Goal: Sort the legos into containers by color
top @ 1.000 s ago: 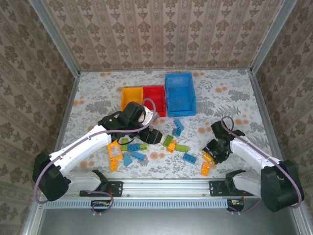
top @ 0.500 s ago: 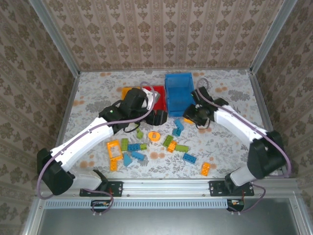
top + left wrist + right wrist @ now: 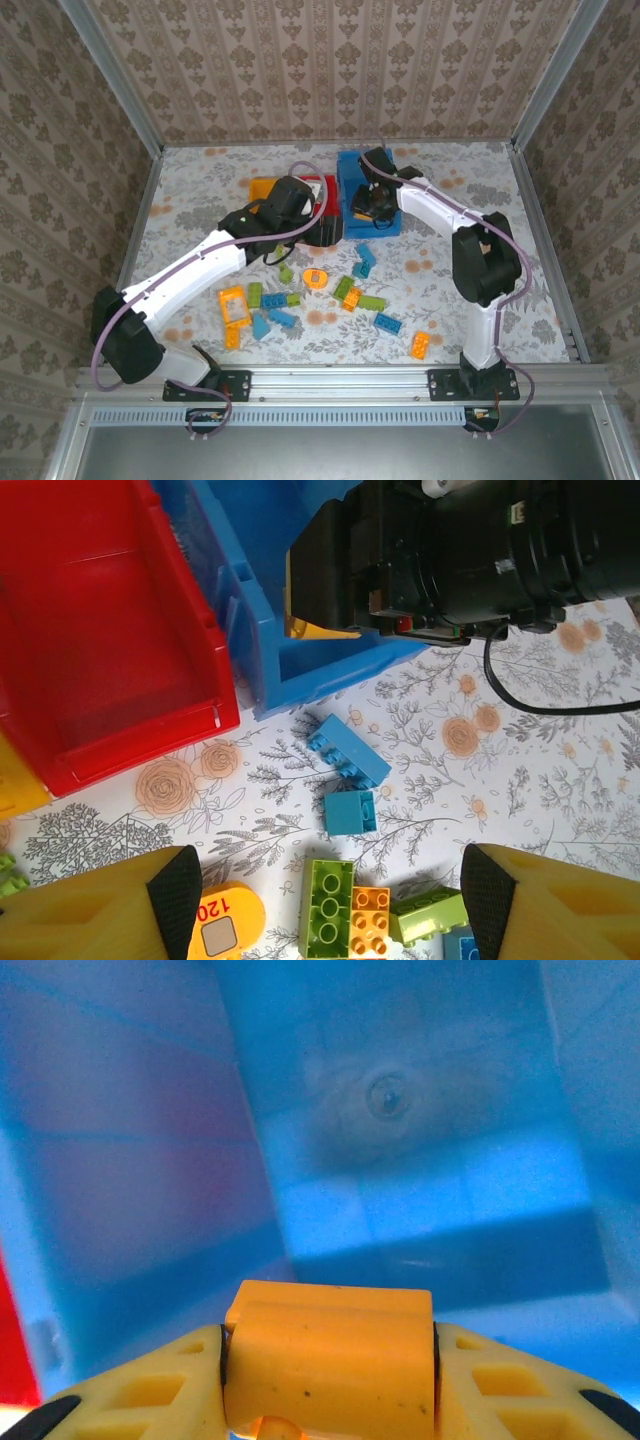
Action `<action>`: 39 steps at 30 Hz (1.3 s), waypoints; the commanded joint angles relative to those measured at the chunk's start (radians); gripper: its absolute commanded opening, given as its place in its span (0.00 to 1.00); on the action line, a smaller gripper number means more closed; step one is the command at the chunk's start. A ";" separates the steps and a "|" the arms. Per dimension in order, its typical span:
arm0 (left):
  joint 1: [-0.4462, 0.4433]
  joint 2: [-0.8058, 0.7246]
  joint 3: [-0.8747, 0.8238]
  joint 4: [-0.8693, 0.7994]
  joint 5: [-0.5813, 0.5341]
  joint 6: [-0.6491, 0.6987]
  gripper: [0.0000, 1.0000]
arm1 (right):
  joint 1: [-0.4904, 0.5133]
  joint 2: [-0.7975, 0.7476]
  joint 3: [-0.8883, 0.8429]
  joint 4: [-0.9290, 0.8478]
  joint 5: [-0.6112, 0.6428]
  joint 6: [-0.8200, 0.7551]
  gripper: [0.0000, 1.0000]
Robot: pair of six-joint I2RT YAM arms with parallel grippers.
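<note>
The legos lay scattered across the near middle of the floral table, with orange, green and blue pieces mixed together. In the top view they were at 6 o'clock from the three bins. Those stood side by side in a row: the yellow-orange bin at 9 o'clock, the red bin in the middle, and the blue bin at 3 o'clock. The right gripper was clamped on an orange brick, with its yellow fingers pressed flat against the brick's two sides. The blue bin's inner walls and floor lay behind it. From above, this gripper sat over the near half of that bin. The left gripper was spread wide and held nothing. It hovered above the table at 6 o'clock of the red bin's near edge. Beneath it, a long blue brick lay just beside a square blue brick at its 6 o'clock. Nearer the camera, a green brick touched a small orange block at its 3 o'clock. At 9 o'clock of the green brick, a rounded orange piece carried the printed digits "120" next to a grey square.
</note>
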 commanded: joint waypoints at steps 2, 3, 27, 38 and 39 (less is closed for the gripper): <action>0.017 -0.025 -0.037 -0.019 -0.039 -0.079 0.73 | -0.004 0.043 0.047 -0.060 0.029 -0.036 0.53; 0.029 -0.027 -0.046 -0.033 -0.039 -0.101 0.73 | -0.005 0.046 0.047 -0.062 0.031 -0.035 0.56; 0.309 0.341 -0.063 -0.204 -0.040 -0.192 0.59 | 0.110 -0.319 -0.138 0.001 0.013 -0.068 0.67; 0.307 0.405 -0.077 -0.141 -0.037 -0.163 0.28 | 0.165 -0.423 -0.255 0.047 -0.062 -0.056 0.67; 0.307 0.402 -0.083 -0.141 -0.038 -0.162 0.25 | 0.165 -0.426 -0.258 0.050 -0.067 -0.056 0.67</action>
